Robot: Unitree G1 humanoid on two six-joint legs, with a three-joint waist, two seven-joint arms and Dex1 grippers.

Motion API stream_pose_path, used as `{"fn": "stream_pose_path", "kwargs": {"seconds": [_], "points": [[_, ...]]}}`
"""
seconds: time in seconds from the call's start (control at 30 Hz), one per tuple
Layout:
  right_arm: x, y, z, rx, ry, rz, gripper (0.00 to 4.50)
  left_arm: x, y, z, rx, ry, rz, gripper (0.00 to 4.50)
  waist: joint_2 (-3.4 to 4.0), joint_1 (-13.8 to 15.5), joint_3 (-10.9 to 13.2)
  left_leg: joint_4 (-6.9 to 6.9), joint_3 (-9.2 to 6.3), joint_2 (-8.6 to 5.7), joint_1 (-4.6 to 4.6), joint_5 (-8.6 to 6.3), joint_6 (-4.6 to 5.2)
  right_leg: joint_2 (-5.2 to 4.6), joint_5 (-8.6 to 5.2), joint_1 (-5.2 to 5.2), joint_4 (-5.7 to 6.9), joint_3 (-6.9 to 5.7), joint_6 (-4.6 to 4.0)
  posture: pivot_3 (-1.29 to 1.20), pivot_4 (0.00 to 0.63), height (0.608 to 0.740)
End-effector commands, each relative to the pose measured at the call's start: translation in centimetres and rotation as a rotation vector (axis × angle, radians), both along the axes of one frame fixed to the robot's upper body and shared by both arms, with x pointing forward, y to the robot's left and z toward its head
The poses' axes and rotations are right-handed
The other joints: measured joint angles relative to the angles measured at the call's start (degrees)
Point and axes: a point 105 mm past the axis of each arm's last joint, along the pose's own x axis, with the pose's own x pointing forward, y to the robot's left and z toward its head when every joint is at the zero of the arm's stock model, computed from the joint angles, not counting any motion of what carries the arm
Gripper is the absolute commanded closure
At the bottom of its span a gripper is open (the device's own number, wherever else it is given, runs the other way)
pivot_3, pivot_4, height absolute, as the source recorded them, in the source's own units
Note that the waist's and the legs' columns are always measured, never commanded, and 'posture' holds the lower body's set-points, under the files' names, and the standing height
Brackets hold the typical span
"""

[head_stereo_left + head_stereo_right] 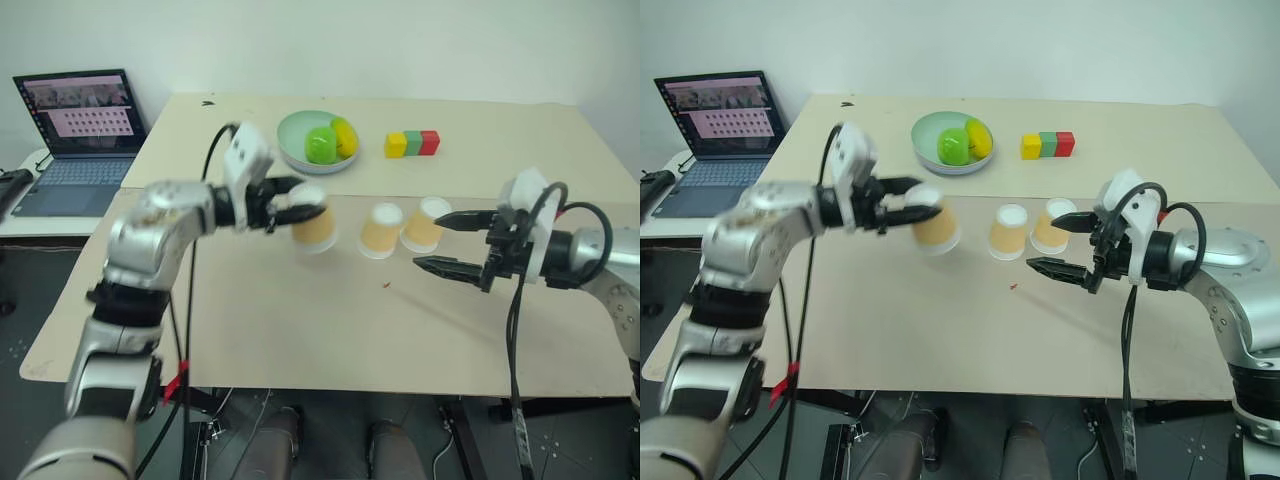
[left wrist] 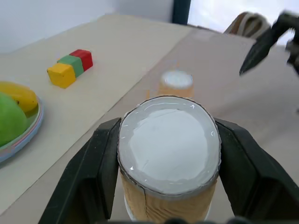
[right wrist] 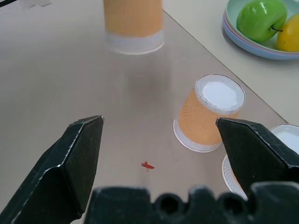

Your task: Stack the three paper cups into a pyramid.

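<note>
The left gripper [image 1: 295,208] is pinching an upside-down paper cup [image 1: 314,226], apparently clear of the table [image 1: 300,320], left of centre. The right gripper [image 1: 448,243] is hanging spread wide beside the two standing cups [image 1: 403,228]; no legible writing.

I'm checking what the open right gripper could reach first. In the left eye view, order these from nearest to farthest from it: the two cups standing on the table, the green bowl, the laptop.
1. Right-hand standing cup, beside the right gripper.
2. Middle cup, just left.
3. Green bowl, behind.
4. Laptop, far left.

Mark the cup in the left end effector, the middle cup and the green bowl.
held cup [image 1: 315,228], left eye view, tan side.
middle cup [image 1: 381,231], left eye view, tan side.
green bowl [image 1: 292,150], left eye view, rim.
</note>
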Motion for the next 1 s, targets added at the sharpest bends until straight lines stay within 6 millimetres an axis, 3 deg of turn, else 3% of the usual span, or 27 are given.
{"fn": "stream_pose_path", "kwargs": {"seconds": [0.03, 0.23, 0.47, 0.73, 1.0], "points": [[-0.6, 0.2, 1.0, 0.021, -0.061, -0.014, 0.0, 0.9, -2.5, 3.6, 0.033, -0.107, -0.049, 1.66, -0.01, -0.1, 0.0, 0.0, 0.01, -0.01, -0.01, 0.0, 0.0, -0.01, 0.01, -0.01, -0.02, 0.01, 0.01, 0.0, 0.15, 0.74], [-1.2, 0.8, 0.5, 0.054, -0.065, -0.038, 0.0, 3.0, -6.8, 3.8, 0.101, -0.167, -0.106, 1.66, -0.01, -0.7, 0.0, -0.02, 0.08, -0.02, 0.06, -0.01, 0.02, -0.04, 0.01, 0.08, 0.02, 0.02, 0.02, 0.0, 0.15, 0.74], [-2.0, 1.2, -0.1, 0.09, -0.066, -0.075, 0.0, 3.5, -10.9, 2.6, 0.117, -0.183, -0.142, 1.66, -0.05, -0.9, 0.0, 0.02, 0.07, -0.07, -0.14, -0.02, 0.06, -0.11, 0.03, -0.09, 0.05, -0.01, 0.01, 0.0, 0.15, 0.74], [-2.7, 1.4, -0.6, 0.11, -0.067, -0.111, 0.0, 3.2, -12.7, 3.2, 0.127, -0.232, -0.154, 1.66, -0.06, -1.4, 0.0, 0.13, 0.08, -0.11, -0.15, -0.04, 0.1, -0.16, -0.14, -0.09, 0.19, -0.02, 0.32, 0.0, 0.15, 0.74], [-3.1, 1.8, -0.4, 0.127, -0.077, -0.124, 0.0, 3.4, -13.1, 2.0, 0.151, -0.242, -0.142, 1.66, -0.06, -1.3, 0.0, 0.2, 0.07, -0.12, -0.15, -0.05, 0.13, -0.17, -0.22, -0.07, 0.22, -0.02, 0.47, 0.0, 0.15, 0.74]]}}
